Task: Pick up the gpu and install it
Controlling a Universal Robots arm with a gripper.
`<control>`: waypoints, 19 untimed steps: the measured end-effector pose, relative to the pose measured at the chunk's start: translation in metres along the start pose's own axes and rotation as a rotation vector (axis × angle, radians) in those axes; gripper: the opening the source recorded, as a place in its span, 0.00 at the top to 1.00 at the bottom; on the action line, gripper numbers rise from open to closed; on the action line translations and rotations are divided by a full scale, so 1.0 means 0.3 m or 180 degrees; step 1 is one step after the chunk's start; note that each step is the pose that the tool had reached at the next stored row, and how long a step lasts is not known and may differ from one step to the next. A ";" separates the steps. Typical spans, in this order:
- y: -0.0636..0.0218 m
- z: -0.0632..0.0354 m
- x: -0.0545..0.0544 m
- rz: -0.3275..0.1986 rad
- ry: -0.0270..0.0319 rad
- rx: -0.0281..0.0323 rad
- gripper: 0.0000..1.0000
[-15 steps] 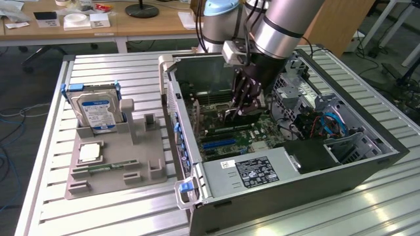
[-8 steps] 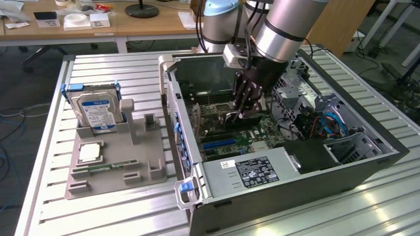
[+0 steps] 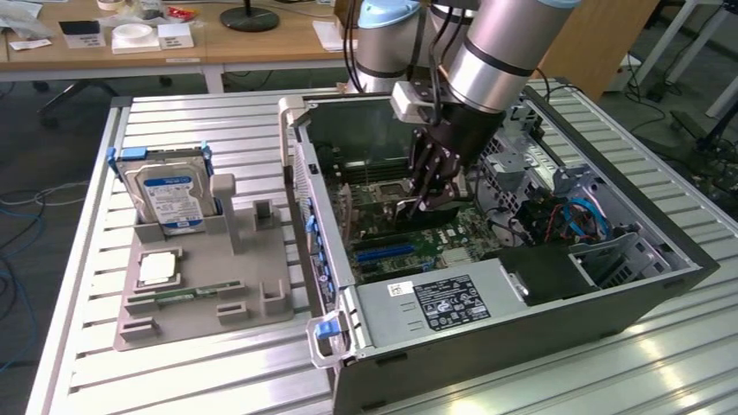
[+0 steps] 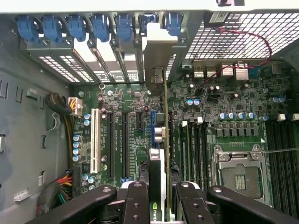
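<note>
A: Where's the gpu (image 4: pixel 161 140) right now?

B: In the gripper (image 4: pixel 158 196). In the wrist view the fingers (image 4: pixel 136 200) press its two faces at the lower middle of the frame, and the card runs edge-on up the centre, with its silver bracket (image 4: pixel 158 60) reaching the row of blue clips (image 4: pixel 100 25) along the top. The jaws are closed on it, part-way in.

A: Is it seated?

B: I can't tell. It hangs right over the blue slot (image 4: pixel 153 122) on the motherboard (image 4: pixel 224 107), but the card hides whether its edge is in.

A: What could go wrong from here?

B: My guess: the card edge could land beside the slot if it sits slightly off-line, since other slots lie close on both sides. Pressing down then would load the board. The bracket could also catch on the rear frame of the case (image 3: pixel 645 285) instead of sliding into its opening. And a tilted card would bind at one end.

A: And the arm?

B: In the exterior view the arm (image 3: pixel 496 52) comes down steeply from the upper middle of the frame into the open case, wrist pointing down at the board, gripper (image 3: pixel 433 186) deep inside near the centre. The tray (image 3: pixel 202 294) with the hard drive (image 3: pixel 171 194) sits well apart at the left of the frame.
</note>
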State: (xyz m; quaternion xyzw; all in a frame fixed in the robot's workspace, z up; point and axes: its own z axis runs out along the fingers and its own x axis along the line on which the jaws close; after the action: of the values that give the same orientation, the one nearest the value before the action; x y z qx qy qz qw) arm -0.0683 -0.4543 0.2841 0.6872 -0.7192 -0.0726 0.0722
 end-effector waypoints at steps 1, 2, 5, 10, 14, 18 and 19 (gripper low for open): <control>0.000 0.001 0.000 0.0000 -0.0001 0.0000 0.73; 0.000 0.001 0.000 0.0000 -0.0001 0.0000 0.73; 0.000 0.001 0.000 0.0000 -0.0002 0.0001 0.73; 0.000 0.001 0.001 0.0000 -0.0001 0.0000 0.73; -0.001 0.007 0.001 0.0000 -0.0001 0.0000 0.73; -0.001 0.007 0.001 0.0000 -0.0001 0.0000 0.73; -0.001 0.007 0.001 0.0000 -0.0001 0.0000 0.73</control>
State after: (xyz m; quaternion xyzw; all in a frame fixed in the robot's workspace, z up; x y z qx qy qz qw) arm -0.0683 -0.4546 0.2818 0.6872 -0.7192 -0.0727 0.0721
